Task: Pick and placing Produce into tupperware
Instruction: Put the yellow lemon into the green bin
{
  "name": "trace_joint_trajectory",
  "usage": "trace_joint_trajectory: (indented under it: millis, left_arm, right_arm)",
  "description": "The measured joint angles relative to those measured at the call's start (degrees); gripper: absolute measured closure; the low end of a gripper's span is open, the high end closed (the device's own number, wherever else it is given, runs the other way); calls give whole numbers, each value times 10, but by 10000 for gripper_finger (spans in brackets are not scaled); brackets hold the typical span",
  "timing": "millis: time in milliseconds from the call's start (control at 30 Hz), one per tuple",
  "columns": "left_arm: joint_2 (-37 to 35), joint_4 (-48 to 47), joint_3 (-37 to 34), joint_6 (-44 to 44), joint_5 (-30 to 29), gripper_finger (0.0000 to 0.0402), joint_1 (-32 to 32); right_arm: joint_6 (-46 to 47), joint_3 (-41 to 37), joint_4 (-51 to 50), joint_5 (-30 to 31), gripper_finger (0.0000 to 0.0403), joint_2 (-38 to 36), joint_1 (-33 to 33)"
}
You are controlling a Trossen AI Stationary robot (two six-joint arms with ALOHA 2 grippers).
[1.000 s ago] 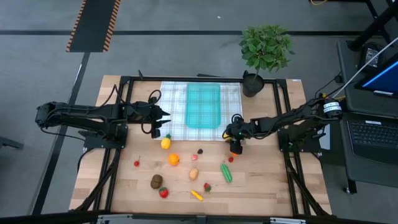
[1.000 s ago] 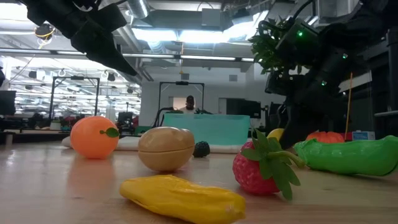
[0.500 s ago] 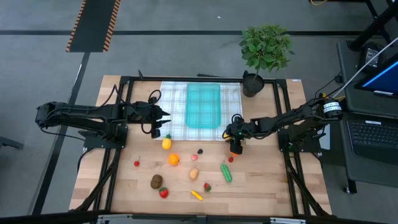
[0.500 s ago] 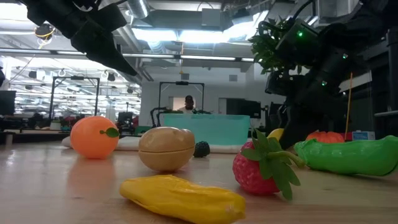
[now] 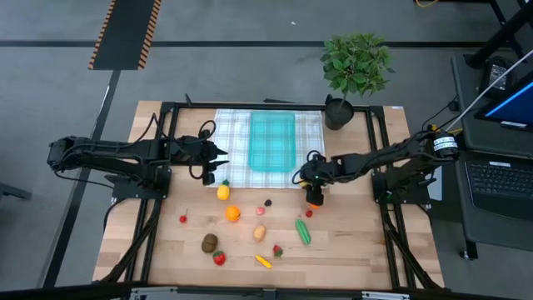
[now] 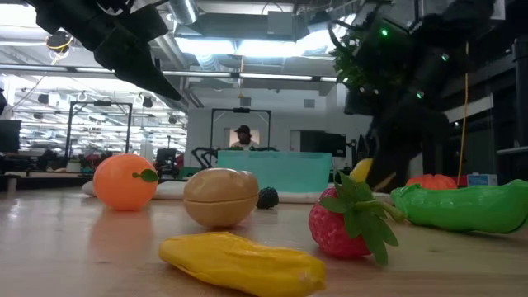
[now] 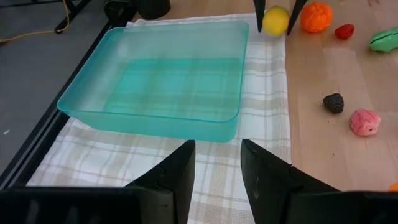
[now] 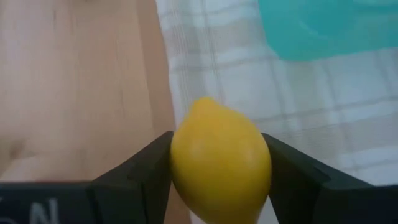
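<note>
On the wooden worktop (image 5: 350, 242) seen from above, the teal tupperware (image 5: 272, 142) lies on a checked cloth (image 5: 233, 150), with a potted plant (image 5: 356, 67) at the far right corner. The left hand (image 5: 218, 156) waits over the cloth's left edge, while the right hand (image 5: 305, 177) hangs at the cloth's near right corner, just beside the tupperware; loose produce is scattered nearer: a pineapple (image 5: 222, 192), an orange (image 5: 232, 213), a green cucumber (image 5: 303, 231), a kiwi (image 5: 210, 242) and a strawberry (image 5: 219, 257). From table height, an orange (image 6: 124, 181), a tan potato (image 6: 219, 196), a strawberry (image 6: 348, 223) and a yellow piece (image 6: 243, 262) fill the foreground, the tupperware (image 6: 276, 172) stands behind, and a person shows far off in the room. The left wrist view shows that hand's fingers (image 7: 171, 177) slightly apart with nothing between them, facing the tupperware (image 7: 165, 81). The right wrist view shows the right hand (image 8: 219, 168) clamped on a lemon (image 8: 221, 168) above the cloth's (image 8: 249, 81) edge.
</note>
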Motion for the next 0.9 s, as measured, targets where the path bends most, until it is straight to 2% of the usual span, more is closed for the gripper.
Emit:
trace_joint_trajectory:
  millis: [133, 367, 600, 900]
  left_arm:
    - [0, 0, 0, 0, 0, 280, 0]
    - [0, 0, 0, 0, 0, 280, 0]
    - [0, -4, 0, 0, 0, 280, 0]
    - [0, -4, 0, 1, 0, 280, 0]
  right_arm:
    - [-9, 52, -51, 0, 193, 0, 0]
    - [-9, 102, -66, 1, 193, -5, -15]
    - [-25, 86, -46, 30, 193, -83, -39]
    - [-86, -21, 172, 43, 193, -201, -43]
